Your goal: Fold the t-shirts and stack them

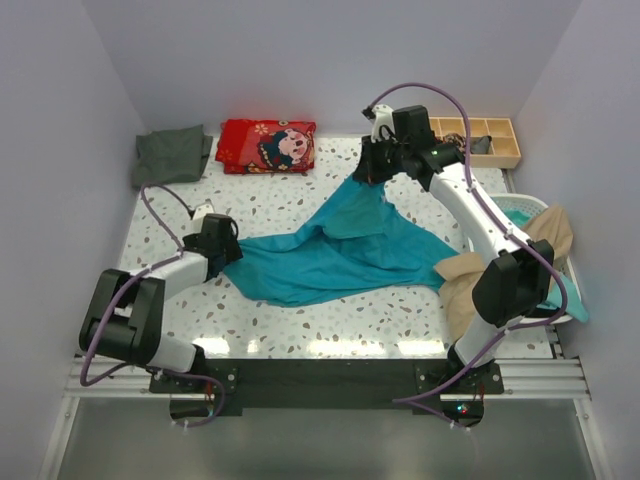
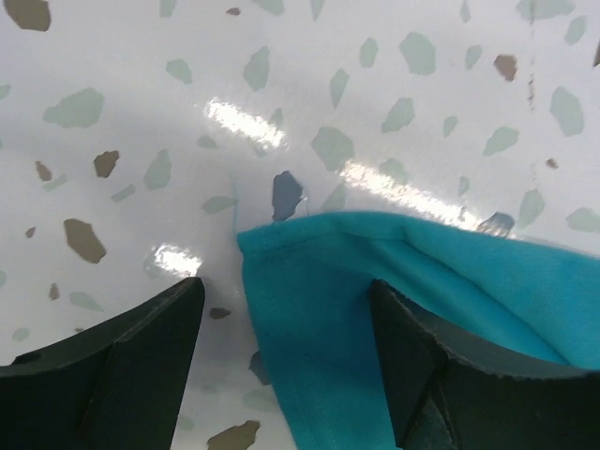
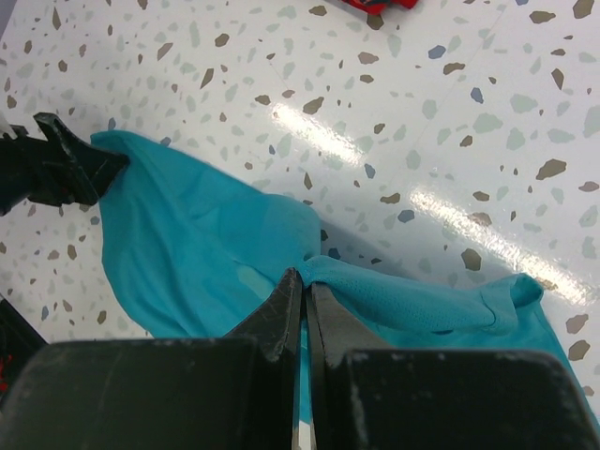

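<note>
Across the table (image 1: 300, 328), the teal t-shirt (image 1: 330, 255) sprawls creased.

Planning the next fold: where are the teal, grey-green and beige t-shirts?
teal t-shirt (image 1: 330, 262), top view, middle of the spread cloth.
grey-green t-shirt (image 1: 172, 155), top view, middle of the folded cloth.
beige t-shirt (image 1: 458, 285), top view, part lying on the table.

The teal t-shirt (image 1: 330, 258) sprawls rumpled across the desk (image 1: 270, 205), one end raised. The dark grey-green t-shirt (image 1: 172, 155) lies folded in the far-left corner, and the beige t-shirt (image 1: 462, 275) drapes at the right edge.
</note>
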Robot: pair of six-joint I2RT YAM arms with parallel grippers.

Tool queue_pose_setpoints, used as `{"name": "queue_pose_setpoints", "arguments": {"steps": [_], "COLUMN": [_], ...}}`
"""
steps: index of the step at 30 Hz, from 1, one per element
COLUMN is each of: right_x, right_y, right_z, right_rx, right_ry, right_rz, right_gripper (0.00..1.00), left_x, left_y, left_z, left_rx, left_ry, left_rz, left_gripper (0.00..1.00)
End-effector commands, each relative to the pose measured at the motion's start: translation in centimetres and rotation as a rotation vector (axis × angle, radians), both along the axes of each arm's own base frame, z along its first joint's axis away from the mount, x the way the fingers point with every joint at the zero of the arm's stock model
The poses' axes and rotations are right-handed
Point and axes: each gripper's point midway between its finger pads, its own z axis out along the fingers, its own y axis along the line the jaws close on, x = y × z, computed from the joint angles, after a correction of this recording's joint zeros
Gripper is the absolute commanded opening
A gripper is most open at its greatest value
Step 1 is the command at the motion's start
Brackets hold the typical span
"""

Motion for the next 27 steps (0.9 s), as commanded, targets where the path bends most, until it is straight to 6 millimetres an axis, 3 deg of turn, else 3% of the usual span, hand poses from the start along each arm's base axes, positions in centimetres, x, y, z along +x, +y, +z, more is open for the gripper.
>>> {"name": "queue_pose_setpoints", "arguments": {"steps": [1,5,6,8,9,10,13,15,18,21,23,26,27], "right_x": [0.4,0.3,0.2,0.0,-0.1,-0.2,-0.5,-0.7,-1.7,-3.6,-5.2,-7.3,-8.5], "right_y": [-0.1,-0.3,-0.3,-0.4,-0.4,-0.5,-1.2,-1.8,-3.3,-4.4,-5.2,-5.5,-5.8], "right_z": [0.5,0.8,1.0,1.2,1.3,1.4,2.2,2.9,5.4,8.5,10.6,11.8,13.1], "right_rx": [0.003,0.009,0.010,0.012,0.011,0.010,0.009,-0.005,-0.024,-0.014,0.006,0.035,0.059], "right_ry": [-0.014,-0.017,-0.020,-0.020,-0.020,-0.024,-0.040,-0.059,-0.122,-0.191,-0.234,-0.256,-0.285], "right_rz": [0.008,0.008,0.008,0.007,0.007,0.005,-0.019,-0.045,-0.085,-0.101,-0.109,-0.100,-0.095], "right_gripper": [0.00,0.00,0.00,0.00,0.00,0.00,0.00,0.00,0.00,0.00,0.00,0.00,0.00], "left_x": [4.1,5.5,5.8,6.4,6.7,6.7,7.7,8.5,9.0,8.2,7.5,5.6,5.0], "left_y": [-1.1,-1.8,-2.2,-2.5,-2.6,-2.5,-3.1,-3.2,-2.5,-0.9,-0.6,1.3,1.5], "left_z": [1.6,0.8,0.6,-0.1,-0.3,-1.1,-0.5,1.1,5.5,11.0,16.2,22.6,23.9], "left_rx": [-0.052,-0.087,-0.104,-0.121,-0.128,-0.133,-0.152,-0.150,-0.104,-0.056,-0.055,0.017,0.024], "left_ry": [-0.115,-0.108,-0.104,-0.088,-0.085,-0.063,-0.063,-0.095,-0.160,-0.230,-0.325,-0.422,-0.435], "left_rz": [-0.044,-0.084,-0.100,-0.119,-0.124,-0.130,-0.173,-0.185,-0.185,-0.124,-0.116,-0.065,-0.063], "left_gripper": [0.70,0.43,0.28,0.15,0.00,0.00,0.00,0.00,0.00,0.00,0.00,0.00,0.00]}}
